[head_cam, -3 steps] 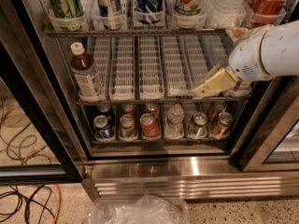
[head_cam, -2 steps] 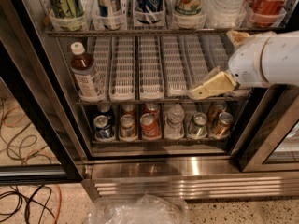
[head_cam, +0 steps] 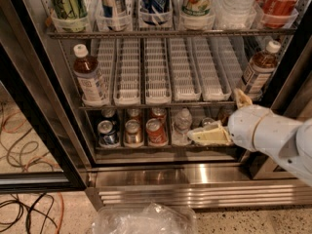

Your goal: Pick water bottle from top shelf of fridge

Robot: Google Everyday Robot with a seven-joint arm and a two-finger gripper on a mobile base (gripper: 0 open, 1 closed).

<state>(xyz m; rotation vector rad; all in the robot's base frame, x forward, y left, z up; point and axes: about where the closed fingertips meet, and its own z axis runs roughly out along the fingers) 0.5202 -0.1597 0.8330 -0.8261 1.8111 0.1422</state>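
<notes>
your pincer hangs open and empty low in the fridge, cans just left of it. the water bottle stands well above it, slightly to its right, on the top shelf.

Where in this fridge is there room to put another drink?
The white trays on the middle rack lie bare between the left tea bottle and the right tea bottle. The top shelf is full across, water bottle included. The bottom rack is crowded with cans, and the gripper hangs before its right end.
</notes>
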